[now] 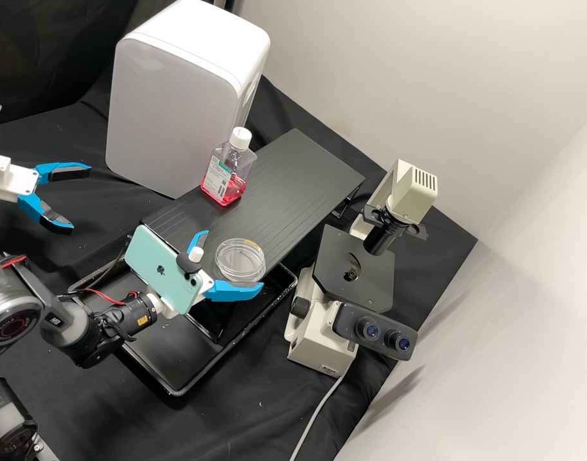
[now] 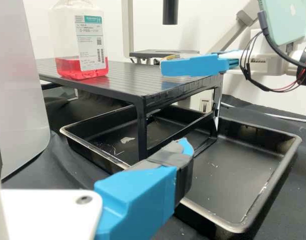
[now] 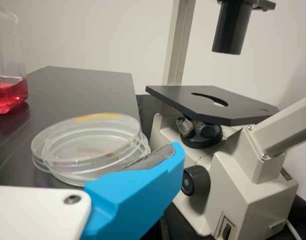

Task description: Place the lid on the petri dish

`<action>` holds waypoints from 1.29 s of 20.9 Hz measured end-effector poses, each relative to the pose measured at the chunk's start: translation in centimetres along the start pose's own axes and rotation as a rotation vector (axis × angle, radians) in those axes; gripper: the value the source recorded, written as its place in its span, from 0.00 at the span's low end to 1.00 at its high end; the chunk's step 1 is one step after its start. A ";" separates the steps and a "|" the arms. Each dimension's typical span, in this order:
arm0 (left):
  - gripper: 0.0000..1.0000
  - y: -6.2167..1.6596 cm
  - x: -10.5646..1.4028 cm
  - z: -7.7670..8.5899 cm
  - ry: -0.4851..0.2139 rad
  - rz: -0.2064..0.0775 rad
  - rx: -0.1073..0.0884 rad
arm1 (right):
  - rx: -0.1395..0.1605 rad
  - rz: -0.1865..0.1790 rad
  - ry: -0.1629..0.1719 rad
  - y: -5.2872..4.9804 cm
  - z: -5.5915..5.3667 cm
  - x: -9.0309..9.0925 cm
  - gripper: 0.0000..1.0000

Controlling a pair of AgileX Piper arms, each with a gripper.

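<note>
Lid rests slightly off-centre on the petri dish, near the edge of the black platform (microscope just beyond). Right tool, fingers spread, flanks the dish; left tool, fingers likewise parted, hangs well apart over the counter.

The red bottle is cut off at the edge, and the right arm's jaws hide the near rim of the petri dish.
</note>
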 end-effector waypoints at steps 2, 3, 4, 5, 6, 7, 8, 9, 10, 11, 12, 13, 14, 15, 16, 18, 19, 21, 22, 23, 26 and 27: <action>1.00 0.00 0.0 0.0 0.000 0.000 0.000 | 0.000 -0.009 -0.007 0.0 0.0 0.1 1.00; 1.00 0.00 0.0 0.0 0.000 0.000 0.000 | 0.000 -0.008 -0.013 0.0 0.1 0.1 1.00; 1.00 0.00 0.0 0.0 0.000 0.000 0.000 | 0.002 -0.006 -0.016 0.1 0.2 0.2 1.00; 1.00 0.00 0.0 0.0 0.000 0.000 0.000 | 0.013 -0.005 -0.020 0.1 0.3 0.3 1.00; 1.00 0.00 0.0 0.0 0.000 0.000 0.000 | 0.030 -0.010 -0.024 0.0 0.3 0.5 1.00; 1.00 0.00 0.0 0.0 0.000 0.000 0.000 | 0.041 -0.013 -0.028 -0.1 0.4 0.5 1.00; 1.00 0.00 0.0 0.0 0.000 0.000 0.000 | 0.046 -0.017 -0.031 -0.1 0.4 0.6 1.00; 1.00 0.00 0.0 0.0 0.000 0.000 0.000 | 0.046 -0.015 -0.032 -0.1 0.5 0.6 1.00; 1.00 0.05 0.0 0.0 0.000 0.002 0.001 | 0.046 -0.014 -0.033 -0.1 0.5 0.6 1.00; 1.00 0.05 0.0 0.0 0.000 0.002 0.001 | 0.053 -0.011 -0.036 0.0 0.6 0.6 1.00; 1.00 0.05 0.0 0.0 0.000 0.002 0.001 | 0.055 -0.011 -0.036 0.0 0.6 0.6 1.00; 1.00 0.06 0.0 0.0 0.001 0.003 0.000 | 0.060 -0.011 -0.036 0.0 0.6 0.6 1.00; 1.00 0.06 0.0 0.0 0.001 0.003 0.000 | 0.062 -0.011 -0.036 0.0 0.6 0.6 0.00; 1.00 0.06 0.0 0.0 0.001 0.003 0.000 | 0.069 -0.011 -0.036 0.0 0.6 0.6 0.00; 1.00 0.06 0.0 0.0 0.001 0.003 0.000 | 0.075 -0.012 -0.037 0.0 0.6 0.6 0.00; 1.00 0.04 0.1 0.0 0.001 0.002 0.000 | 0.077 -0.014 -0.035 0.0 0.6 0.6 0.00; 1.00 -0.03 0.1 -0.1 0.002 -0.001 -0.002 | 0.077 -0.016 -0.036 -0.1 0.7 0.6 0.00; 1.00 -0.15 0.1 -0.1 0.003 -0.006 -0.004 | 0.074 -0.015 -0.035 -0.1 0.8 0.7 0.00; 1.00 -0.21 0.1 -0.1 0.003 -0.009 -0.005 | 0.075 -0.014 -0.030 -0.1 0.8 0.7 0.00; 1.00 -0.20 0.1 -0.1 0.003 -0.008 -0.005 | 0.075 -0.013 -0.030 -0.1 0.7 0.7 0.00; 1.00 -0.20 0.1 -0.1 0.003 -0.008 -0.005 | 0.084 -0.013 -0.030 -0.1 0.7 0.7 0.00; 1.00 -0.21 0.1 -0.1 0.002 -0.009 -0.005 | 0.084 -0.013 -0.030 -0.1 0.7 0.7 0.00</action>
